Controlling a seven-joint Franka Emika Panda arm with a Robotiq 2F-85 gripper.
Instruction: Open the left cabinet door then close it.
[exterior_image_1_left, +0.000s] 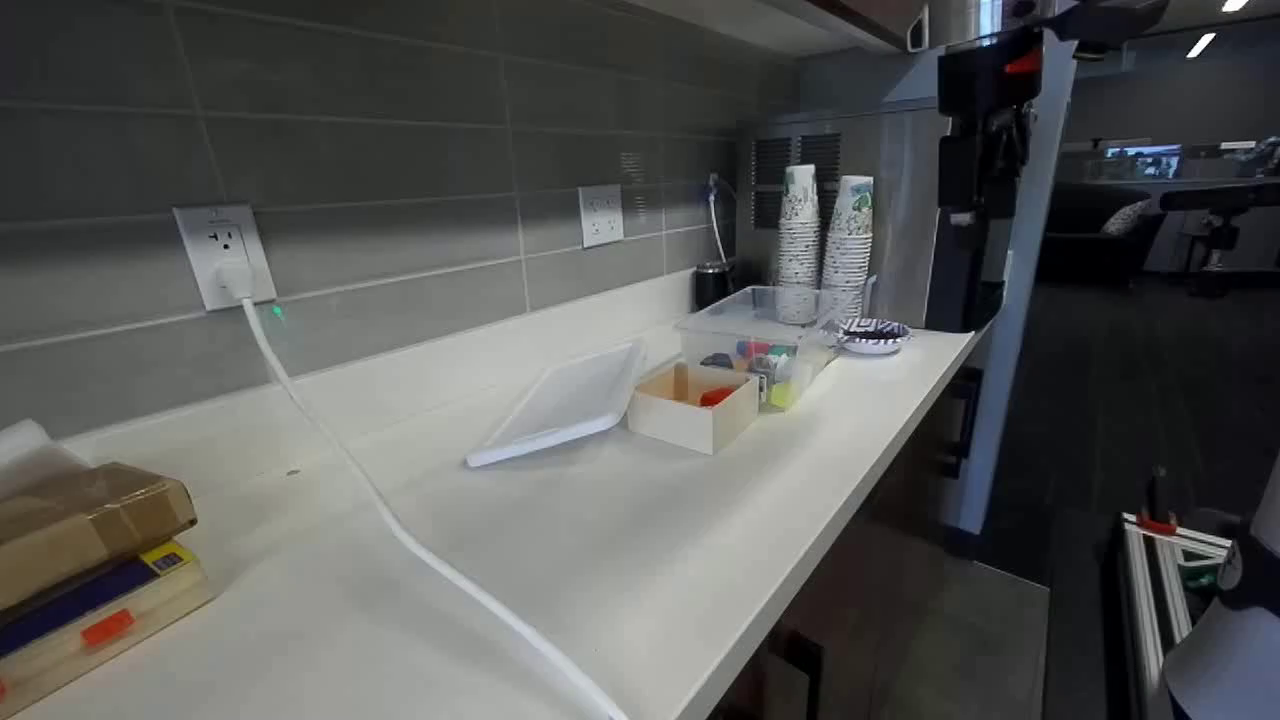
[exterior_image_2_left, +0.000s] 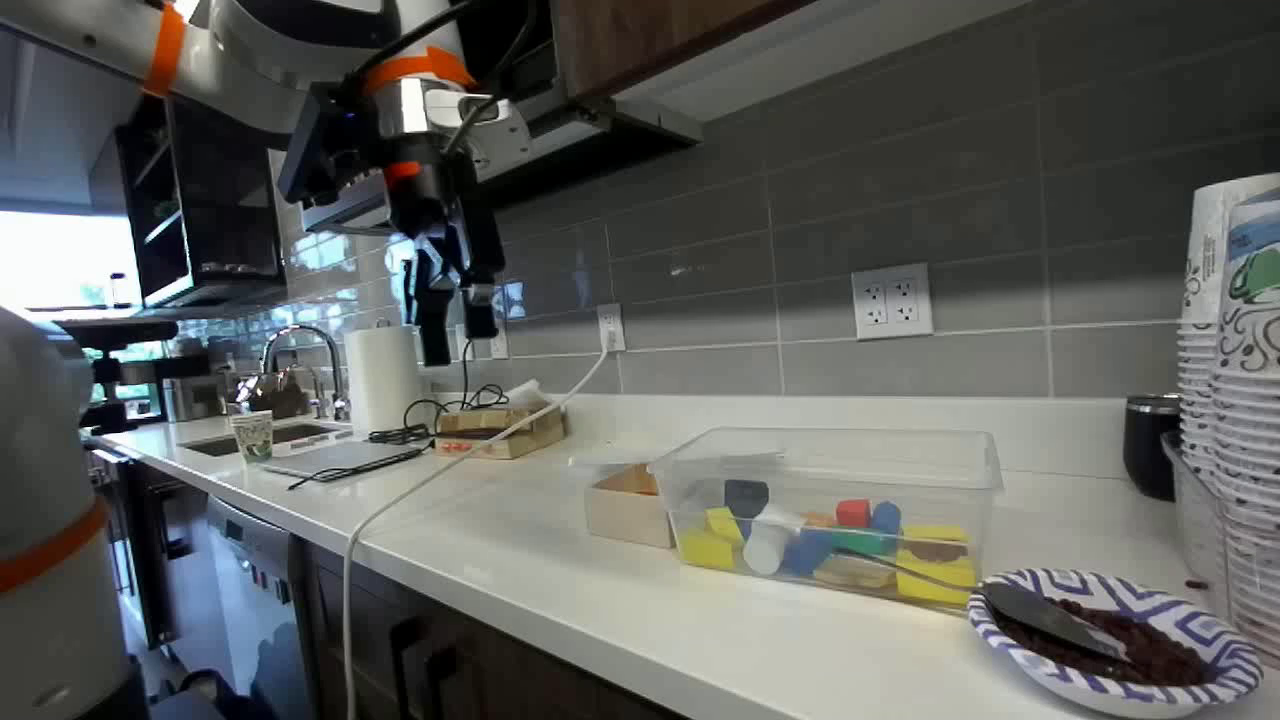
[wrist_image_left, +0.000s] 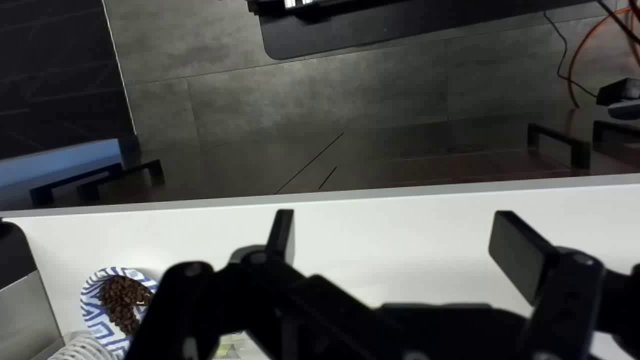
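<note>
Dark wooden lower cabinet doors (exterior_image_2_left: 520, 665) run under the counter, and they look shut. Their black handles also show in pairs in the wrist view, with one pair at right (wrist_image_left: 560, 142) and one at left (wrist_image_left: 125, 175). A wooden upper cabinet (exterior_image_2_left: 665, 35) hangs above the counter and also shows at the top of an exterior view (exterior_image_1_left: 875, 15). I cannot tell which door is the left one. My gripper (exterior_image_2_left: 458, 345) points down, below the upper cabinet's level and above the counter. In the wrist view the gripper (wrist_image_left: 395, 220) is open, with nothing between its fingers, apart from any handle.
The white counter (exterior_image_1_left: 600, 560) bears a clear bin of blocks (exterior_image_2_left: 830, 480), a wooden box (exterior_image_1_left: 690, 405), a bowl of beans (exterior_image_2_left: 1120, 640) and stacked paper cups (exterior_image_1_left: 800, 230). A white cable (exterior_image_2_left: 440, 470) crosses the counter edge. A range hood (exterior_image_2_left: 600, 130) is near the arm.
</note>
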